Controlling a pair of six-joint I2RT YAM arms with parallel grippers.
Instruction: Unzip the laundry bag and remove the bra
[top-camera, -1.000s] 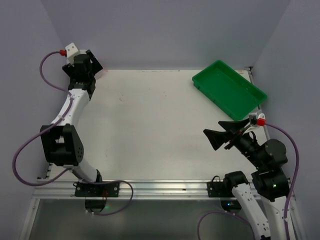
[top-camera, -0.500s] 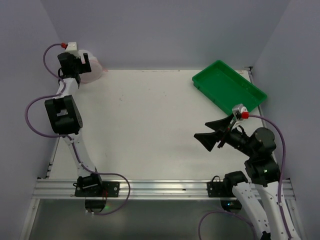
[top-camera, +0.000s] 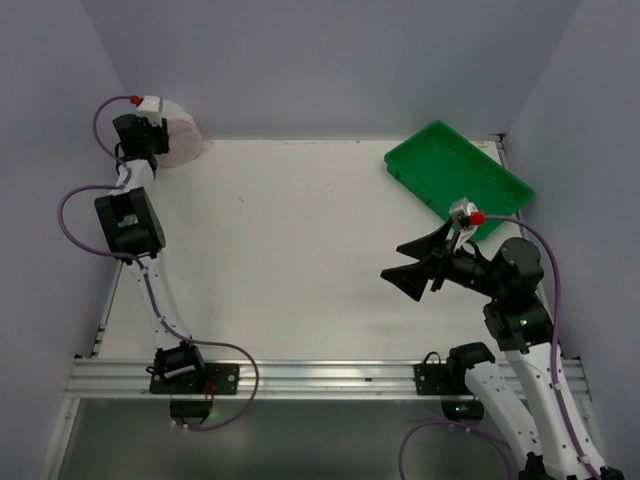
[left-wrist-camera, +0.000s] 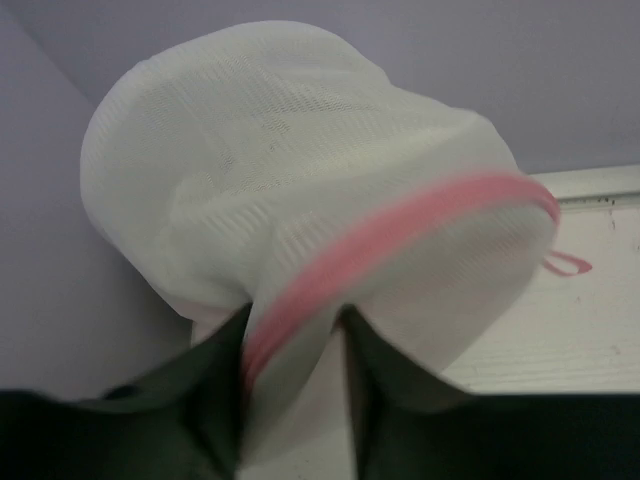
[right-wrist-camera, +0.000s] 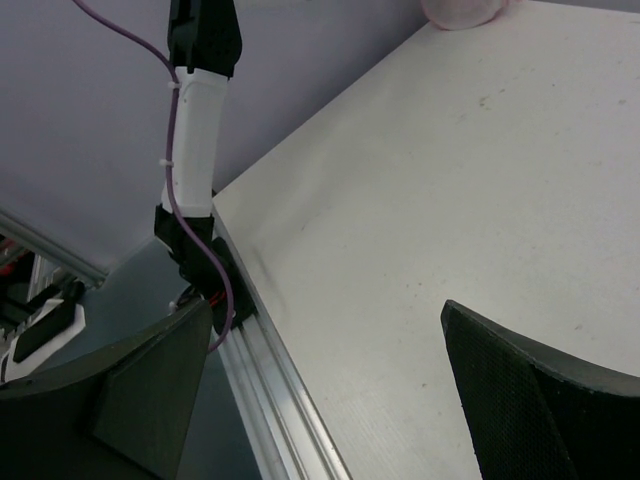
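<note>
The laundry bag (top-camera: 182, 136) is a white mesh drum with pink zip trim, at the table's far left corner against the wall. In the left wrist view the laundry bag (left-wrist-camera: 300, 150) fills the frame. My left gripper (left-wrist-camera: 295, 345) is closing its dark fingers (left-wrist-camera: 200, 400) on the pink-trimmed edge. From above, the left gripper (top-camera: 152, 150) sits right beside the bag. The right gripper (top-camera: 408, 262) hangs open over the table's right half, far from the bag. Nothing lies between the fingers of the right gripper (right-wrist-camera: 340, 380). The bra is hidden.
A green plastic tray (top-camera: 458, 180) lies at the far right corner. The left arm (top-camera: 128, 225) stretches up along the table's left edge. The aluminium rail (top-camera: 320, 375) runs along the near edge. Grey walls close in the back and sides.
The left arm has stretched out to the far left corner and its jaws are closing on the bag's trim. The right gripper has drifted left, staying open.
</note>
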